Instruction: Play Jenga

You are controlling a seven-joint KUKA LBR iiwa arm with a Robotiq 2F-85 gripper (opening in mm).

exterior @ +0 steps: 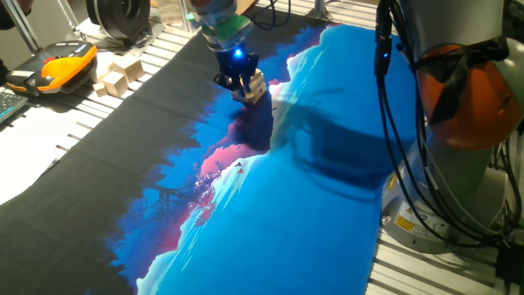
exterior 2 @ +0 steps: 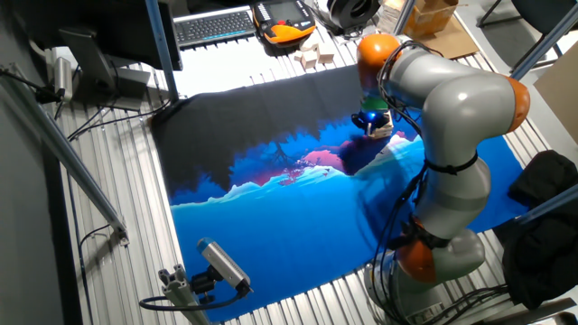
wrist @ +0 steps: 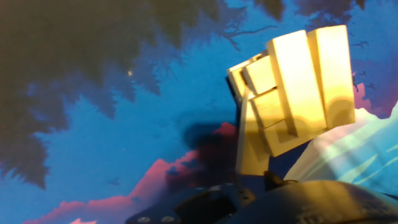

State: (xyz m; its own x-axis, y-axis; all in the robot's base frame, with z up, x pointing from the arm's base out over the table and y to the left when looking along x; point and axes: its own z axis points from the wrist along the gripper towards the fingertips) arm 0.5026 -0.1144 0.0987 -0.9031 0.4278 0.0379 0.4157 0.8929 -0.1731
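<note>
Pale wooden Jenga tower (wrist: pixel 292 93) on the blue printed cloth (exterior: pixel 327 205), gripper (exterior: pixel 246 88) right beside it.
Jaw opening cannot be told; an off-centre push could topple the crosswise layers.

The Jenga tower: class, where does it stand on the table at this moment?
In one fixed view the Jenga tower stands on the printed cloth near its far end, right beside the gripper; the hand view shows it at upper right.
</note>
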